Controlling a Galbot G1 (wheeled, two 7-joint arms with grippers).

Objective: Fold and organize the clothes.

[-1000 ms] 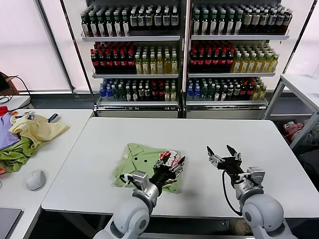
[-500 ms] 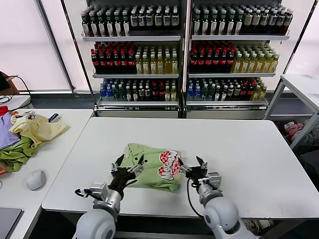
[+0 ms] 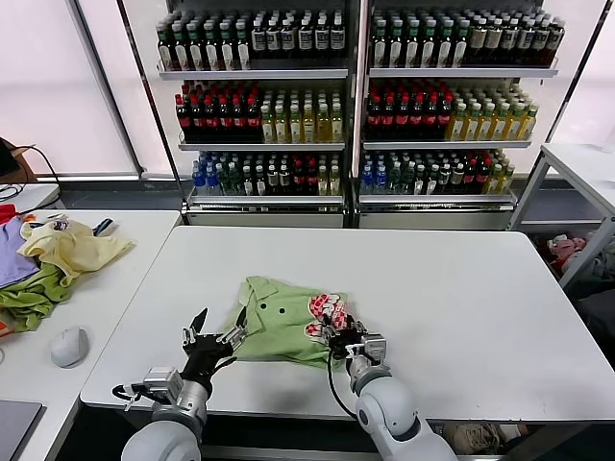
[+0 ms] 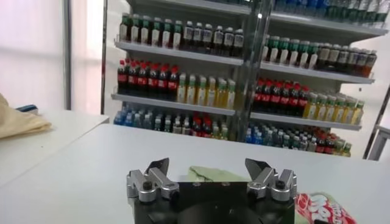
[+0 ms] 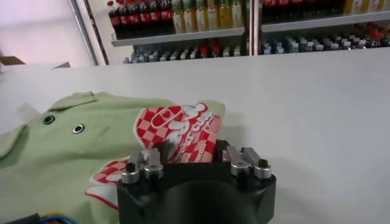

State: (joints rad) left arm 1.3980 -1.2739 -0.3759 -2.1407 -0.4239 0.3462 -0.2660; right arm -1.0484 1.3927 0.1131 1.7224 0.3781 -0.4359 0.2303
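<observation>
The light green polo shirt (image 3: 279, 322) lies folded near the front edge of the white table (image 3: 432, 279), with its red-and-white graphic (image 3: 327, 312) on the right part. My left gripper (image 3: 213, 334) is open and empty, well above the table at the shirt's left edge. In the left wrist view (image 4: 207, 165) a bit of green fabric (image 4: 210, 175) shows just past it. My right gripper (image 3: 336, 331) is at the shirt's right edge. In the right wrist view (image 5: 192, 152) its fingers stand apart with the printed fabric (image 5: 183, 131) between them.
A heap of pale yellow, purple and darker green garments (image 3: 48, 259) lies on the side table at the left, with a grey mouse (image 3: 69, 346) in front of it. Shelves of bottles (image 3: 356, 96) stand behind the table. Another table (image 3: 586, 163) stands at the right.
Both grippers moved left. The left one went from over the shirt to its left edge. The right one came from the bare table onto the shirt's right edge.
</observation>
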